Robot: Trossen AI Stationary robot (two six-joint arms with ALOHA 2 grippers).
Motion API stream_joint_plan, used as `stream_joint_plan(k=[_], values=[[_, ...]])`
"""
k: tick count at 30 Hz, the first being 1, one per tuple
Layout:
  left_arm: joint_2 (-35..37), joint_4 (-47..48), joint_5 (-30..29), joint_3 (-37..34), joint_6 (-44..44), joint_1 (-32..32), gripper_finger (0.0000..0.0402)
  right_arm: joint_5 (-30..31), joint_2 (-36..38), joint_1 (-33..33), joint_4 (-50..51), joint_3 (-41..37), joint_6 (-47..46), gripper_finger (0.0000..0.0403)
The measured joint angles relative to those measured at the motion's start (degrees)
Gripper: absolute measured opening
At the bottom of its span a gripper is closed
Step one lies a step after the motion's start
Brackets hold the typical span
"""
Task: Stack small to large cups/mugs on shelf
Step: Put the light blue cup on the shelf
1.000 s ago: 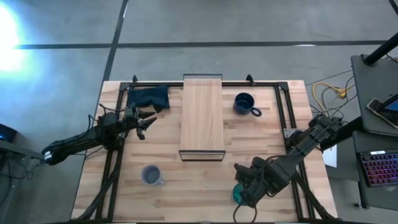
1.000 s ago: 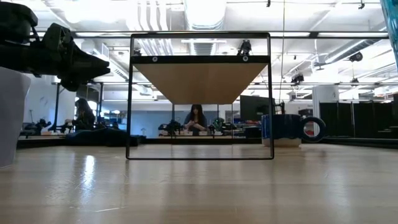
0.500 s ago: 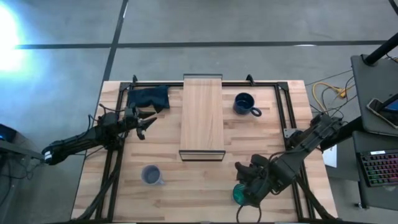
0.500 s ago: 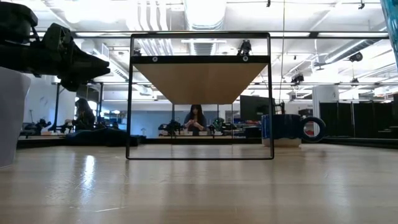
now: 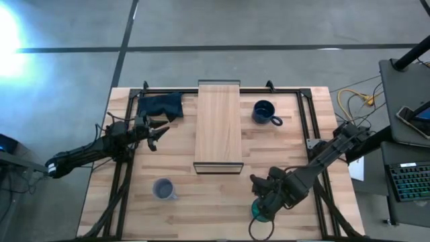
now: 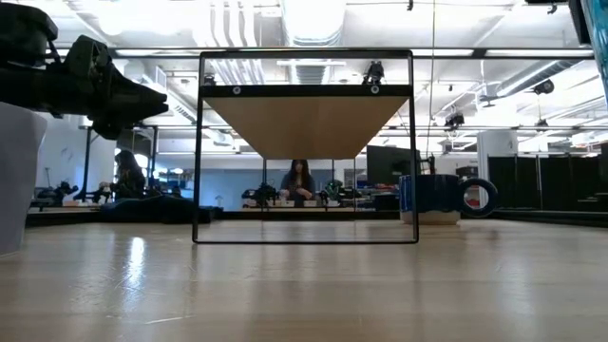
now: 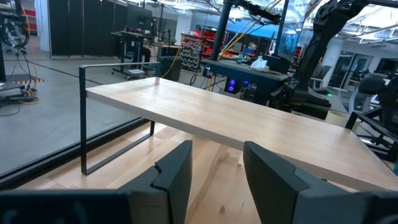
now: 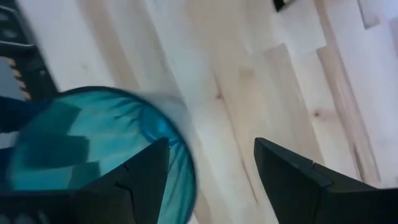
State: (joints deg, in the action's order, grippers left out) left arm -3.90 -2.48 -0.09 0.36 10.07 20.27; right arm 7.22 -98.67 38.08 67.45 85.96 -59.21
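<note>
I am at the opening step, the pick-up of the teal tumbler (image 8: 93, 155), with nothing yet on the shelf (image 5: 218, 124); my right fingers (image 8: 214, 177) hang spread apart above the desk (image 5: 215, 195) near its front right corner, and one finger is over the tumbler's opening, with the near rim already in the gap between the two (in the high view the tumbler (image 5: 259, 210) peeks out from under my wrist, partly hidden by it). I judge that the next move calls for a descent that keeps the wall of the tumbler between the two fingers, then a close; the translucent wall looks thin, so a gentle squeeze seems wise.

My left fingers (image 7: 217, 180) wait apart on the far side of the shelf, pointing at its long edge, holding nothing; the dark blue cloth (image 5: 160, 105) lies beyond them at the back corner.

The other vessels lie well apart from both pairs of fingers: the pale blue-grey mug (image 5: 162, 189) stands at the front left of the desk, the dark navy mug (image 5: 265, 112) just beside the shelf on its right; the small cream-yellow cup I cannot find in any view.
</note>
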Motion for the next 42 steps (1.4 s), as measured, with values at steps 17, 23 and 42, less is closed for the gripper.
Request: stream_joint_plan(k=[17, 23, 42], values=[[0.0, 0.0, 0.0, 0.0, 0.0, 0.0, 0.013, 0.0, 0.0, -0.4, -0.3, -3.8, -7.4, 0.0212], [0.0, 0.0, 0.0, 0.0, 0.0, 0.0, 0.013, 0.1, 0.0, -0.3, -0.7, -3.0, -5.2, 0.0159], [0.0, 0.0, 0.0, 0.0, 0.0, 0.0, 0.013, -1.7, 0.0, -2.0, 1.1, 3.2, 7.9, 0.001]])
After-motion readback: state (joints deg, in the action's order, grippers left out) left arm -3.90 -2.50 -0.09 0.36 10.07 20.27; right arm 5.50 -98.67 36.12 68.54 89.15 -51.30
